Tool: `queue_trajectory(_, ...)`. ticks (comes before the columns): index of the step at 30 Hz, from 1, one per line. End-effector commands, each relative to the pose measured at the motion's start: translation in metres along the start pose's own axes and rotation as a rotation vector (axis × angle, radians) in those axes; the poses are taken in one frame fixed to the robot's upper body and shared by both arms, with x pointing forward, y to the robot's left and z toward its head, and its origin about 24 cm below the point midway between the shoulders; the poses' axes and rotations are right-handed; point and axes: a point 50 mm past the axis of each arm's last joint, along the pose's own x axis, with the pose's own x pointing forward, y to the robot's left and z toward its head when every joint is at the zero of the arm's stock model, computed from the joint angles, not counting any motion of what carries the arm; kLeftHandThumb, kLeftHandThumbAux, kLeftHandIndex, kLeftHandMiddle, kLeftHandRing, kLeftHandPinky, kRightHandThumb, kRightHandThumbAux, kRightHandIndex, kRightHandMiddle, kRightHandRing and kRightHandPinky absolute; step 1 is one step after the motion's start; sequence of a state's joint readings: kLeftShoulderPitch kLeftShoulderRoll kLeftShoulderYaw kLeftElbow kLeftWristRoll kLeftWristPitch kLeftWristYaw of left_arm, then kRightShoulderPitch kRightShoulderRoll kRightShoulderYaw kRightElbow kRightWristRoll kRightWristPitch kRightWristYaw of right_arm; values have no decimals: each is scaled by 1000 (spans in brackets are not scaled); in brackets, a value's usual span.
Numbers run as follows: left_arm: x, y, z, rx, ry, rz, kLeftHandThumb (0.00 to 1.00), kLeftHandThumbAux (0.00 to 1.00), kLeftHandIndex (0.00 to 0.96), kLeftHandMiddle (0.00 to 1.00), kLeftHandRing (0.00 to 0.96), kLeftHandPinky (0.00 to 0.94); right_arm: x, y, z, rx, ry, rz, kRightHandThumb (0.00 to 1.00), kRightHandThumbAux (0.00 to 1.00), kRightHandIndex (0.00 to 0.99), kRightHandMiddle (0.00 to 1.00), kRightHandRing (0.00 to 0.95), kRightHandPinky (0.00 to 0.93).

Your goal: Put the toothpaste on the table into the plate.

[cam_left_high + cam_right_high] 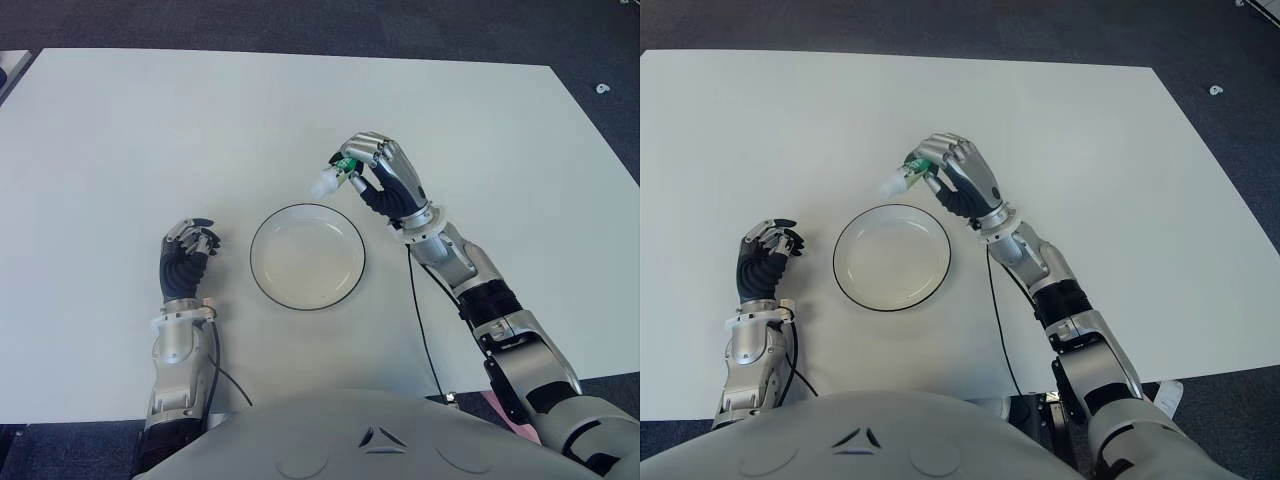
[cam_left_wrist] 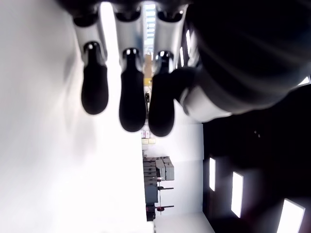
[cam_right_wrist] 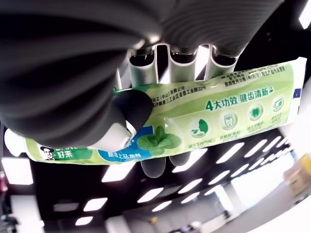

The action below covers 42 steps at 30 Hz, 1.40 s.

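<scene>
A plain white worktop point(image 1: 120, 130) carries a round, dark-rimmed plate point(image 1: 307, 257) near its front middle, and a thin black cable point(image 1: 422, 330) seems to trail across it toward the front edge.

We read print only on the toothpaste point(image 3: 194, 116), in the right wrist view. Frame centre-right, large dark green "4大功效 健齿清新" on pale green. Lower left of the frame, white "好来" on a green band beside a small logo. Upper centre, small dark lines, partly "(中山)有限公司"; the rest is too small to read.
</scene>
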State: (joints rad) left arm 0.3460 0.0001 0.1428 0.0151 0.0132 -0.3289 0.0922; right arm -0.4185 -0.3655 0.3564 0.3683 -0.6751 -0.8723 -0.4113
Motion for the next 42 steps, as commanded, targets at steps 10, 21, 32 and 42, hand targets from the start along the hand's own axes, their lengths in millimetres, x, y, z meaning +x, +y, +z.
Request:
queue_trajectory(10,-8,0,-16,-3,90,3,712,712,437,611,599,594,-4,11,17,23,-168,210,852,679,396,545,877,880)
queue_trajectory(21,-9,0,-16,-6,87,17,712,712,437,609,597,594,-13,22,22,-25,-211,352,853,678,400,551,883,885)
queue_trajectory(32,-9,0,-16,-4,89,16,711,713,436,606,597,596,-18,22,22,-18,-157,542,750,699,414,461,538,537)
queue_trajectory(42,-9,0,-17,7,103,19,712,713,436,609,596,588,-20,10,20,-31,-90,678,187,422,11,14,15,18)
